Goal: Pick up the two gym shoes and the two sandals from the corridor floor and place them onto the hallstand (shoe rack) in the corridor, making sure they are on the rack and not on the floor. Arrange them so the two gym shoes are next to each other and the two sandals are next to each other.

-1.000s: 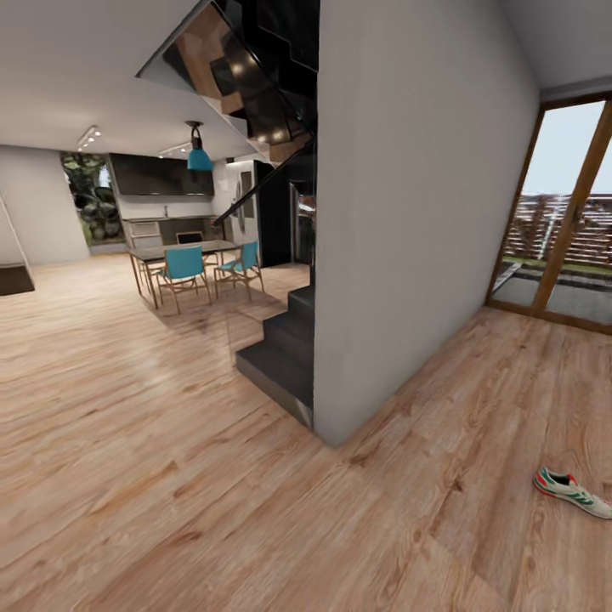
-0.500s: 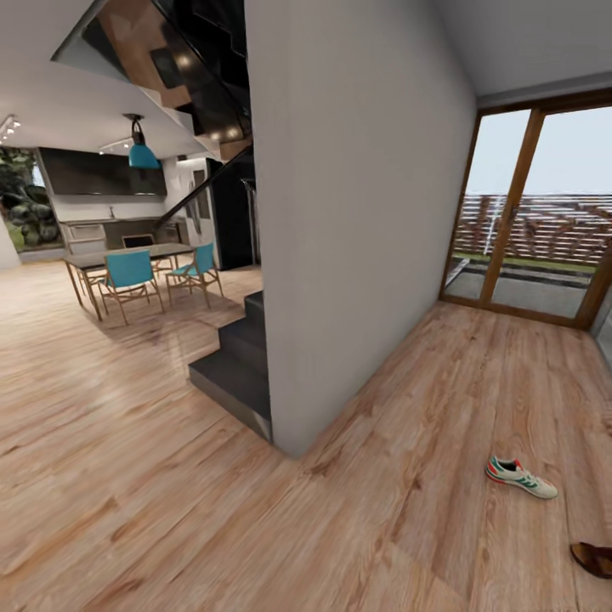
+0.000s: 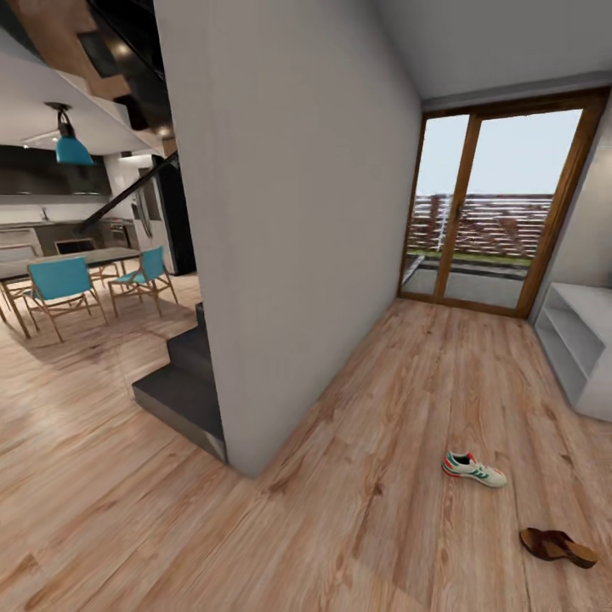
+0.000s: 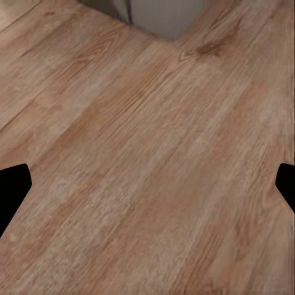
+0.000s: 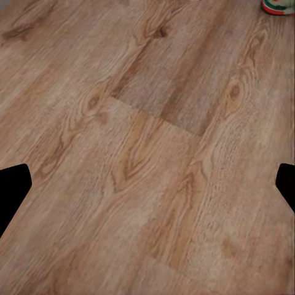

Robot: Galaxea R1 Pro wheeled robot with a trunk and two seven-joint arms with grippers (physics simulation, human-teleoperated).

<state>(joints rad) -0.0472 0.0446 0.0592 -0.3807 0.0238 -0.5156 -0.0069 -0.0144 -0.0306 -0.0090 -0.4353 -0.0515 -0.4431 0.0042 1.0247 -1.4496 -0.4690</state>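
Rolling toward the shoes, nothing picked up yet.

One gym shoe (image 3: pixel 473 469) low and right of middle on the corridor floor (image 3: pixel 357 527); one sandal (image 3: pixel 558 546) near the lower right corner, apart from it. One pale shelf bench (image 3: pixel 580 340) at the right edge. Left gripper (image 4: pixel 147 187) and right gripper (image 5: pixel 147 187) spread wide, holding nothing. Two chairs (image 3: pixel 58 291) at far left. Could roll over a shoe or clip the wall (image 3: pixel 289 221) corner if turned too sharp.
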